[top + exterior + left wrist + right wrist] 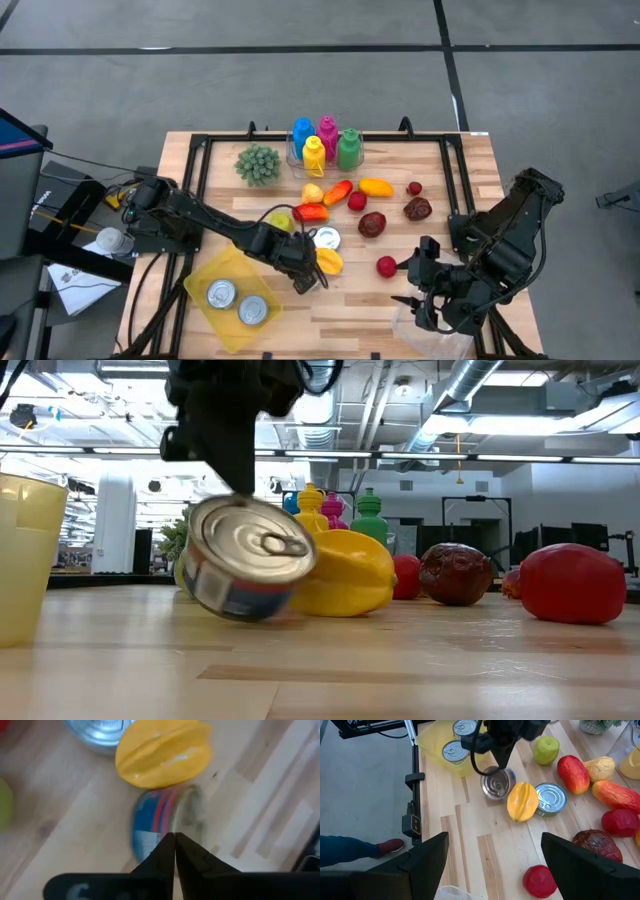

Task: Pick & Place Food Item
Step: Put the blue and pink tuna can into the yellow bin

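Silver tin can [247, 559] tilted on bench [350, 300], touching yellow starfruit [345, 572] | left end effector [305, 285] closed empty above it | right end effector [413, 285] open, well apart

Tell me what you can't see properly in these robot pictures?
- Can's label: left wrist view, blurred by motion.
- Whether the left gripper touches the can: its shut fingers hide the contact.
- Bottles: low view, mostly hidden behind the yellow starfruit.
- Yellow bin: low view, cut off by the edge.
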Available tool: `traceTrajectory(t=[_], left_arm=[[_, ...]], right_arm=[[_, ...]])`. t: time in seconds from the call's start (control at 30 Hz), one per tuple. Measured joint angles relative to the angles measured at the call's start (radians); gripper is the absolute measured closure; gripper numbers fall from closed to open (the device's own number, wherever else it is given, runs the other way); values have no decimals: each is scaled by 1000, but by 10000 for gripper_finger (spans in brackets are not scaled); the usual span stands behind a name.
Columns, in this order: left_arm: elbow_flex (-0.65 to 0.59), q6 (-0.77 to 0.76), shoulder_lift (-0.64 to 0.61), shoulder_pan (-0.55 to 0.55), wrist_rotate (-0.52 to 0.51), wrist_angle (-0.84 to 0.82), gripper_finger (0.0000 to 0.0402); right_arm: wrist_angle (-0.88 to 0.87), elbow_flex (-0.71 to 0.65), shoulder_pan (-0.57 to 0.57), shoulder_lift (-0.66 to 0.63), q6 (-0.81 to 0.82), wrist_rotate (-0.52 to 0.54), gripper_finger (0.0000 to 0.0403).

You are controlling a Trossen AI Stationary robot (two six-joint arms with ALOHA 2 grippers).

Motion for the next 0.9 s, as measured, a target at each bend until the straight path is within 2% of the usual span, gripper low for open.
traceTrajectory(t=[0.43, 0.53, 0.67, 0.9], left_arm=[[1, 0, -33, 0, -22, -41, 400], [1, 90, -33, -2, -14, -43, 385], [-10, 104, -34, -5, -10, -66, 331], [-104, 97, -34, 2, -40, -45, 181]], right_arm=[[4, 0, 0, 0, 3, 0, 91], [4, 1, 0, 0, 3, 0, 91], [4, 1, 0, 0, 3, 0, 91], [4, 1, 0, 0, 3, 0, 91]])
